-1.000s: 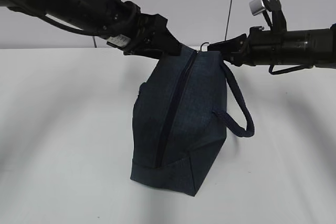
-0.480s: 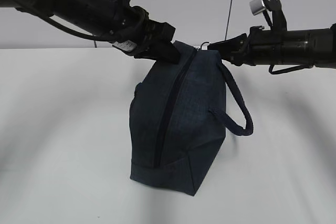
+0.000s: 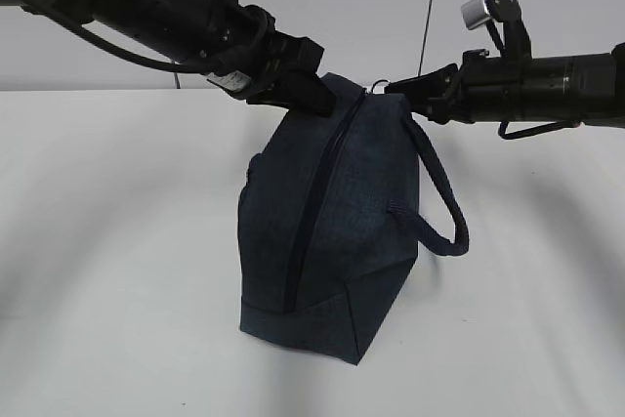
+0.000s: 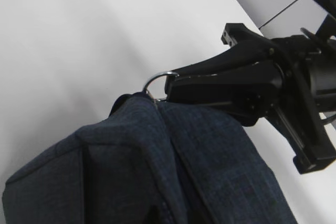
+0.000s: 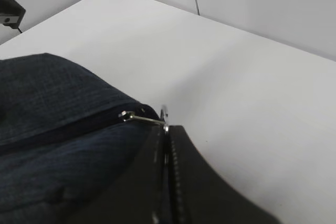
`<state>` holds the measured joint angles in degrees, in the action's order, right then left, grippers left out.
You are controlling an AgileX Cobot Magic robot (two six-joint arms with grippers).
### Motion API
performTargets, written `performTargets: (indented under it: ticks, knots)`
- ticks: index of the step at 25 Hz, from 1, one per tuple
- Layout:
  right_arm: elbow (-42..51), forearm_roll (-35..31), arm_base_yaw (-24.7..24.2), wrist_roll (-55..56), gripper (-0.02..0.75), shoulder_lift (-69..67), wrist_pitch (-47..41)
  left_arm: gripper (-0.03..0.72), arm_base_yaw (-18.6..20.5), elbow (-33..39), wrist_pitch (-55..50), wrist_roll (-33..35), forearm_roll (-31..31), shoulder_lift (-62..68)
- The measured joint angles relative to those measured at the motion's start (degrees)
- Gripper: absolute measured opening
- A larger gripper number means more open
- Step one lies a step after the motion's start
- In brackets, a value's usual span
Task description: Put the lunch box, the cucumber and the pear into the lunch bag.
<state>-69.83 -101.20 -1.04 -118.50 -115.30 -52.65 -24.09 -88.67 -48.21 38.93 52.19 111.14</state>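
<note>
Exterior: lunch bag (image 3: 332,231) being held upright mid-table, zipped; left gripper (image 3: 311,98) clenched on top fabric.
Left wrist: ring pull (image 4: 157,81) being pinched.
Right wrist: right gripper (image 5: 166,145) clamped on ring. Fabric judged soft, light.

A bare robot lab or test cell: a plain white worktop (image 3: 117,241) runs to its far edge against blank pale wall panels (image 5: 252,3) with one seam, a thin dark cable (image 3: 430,7) hangs down the wall, and two black arms (image 3: 146,2) reach over it.
</note>
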Motion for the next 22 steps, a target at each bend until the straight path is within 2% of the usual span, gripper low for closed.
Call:
performTargets:
  ticks: [11, 22]
  knots:
    - [0.00, 0.22, -0.26, -0.11, 0.000, -0.11, 2.29, 0.032, 0.00, 0.00, -0.77, 0.00, -0.11, -0.26]
    - [-0.33, -0.98, -0.66, -0.11, 0.000, -5.94, -1.03, 0.032, 0.00, 0.00, -1.40, 0.10, -1.54, -1.37]
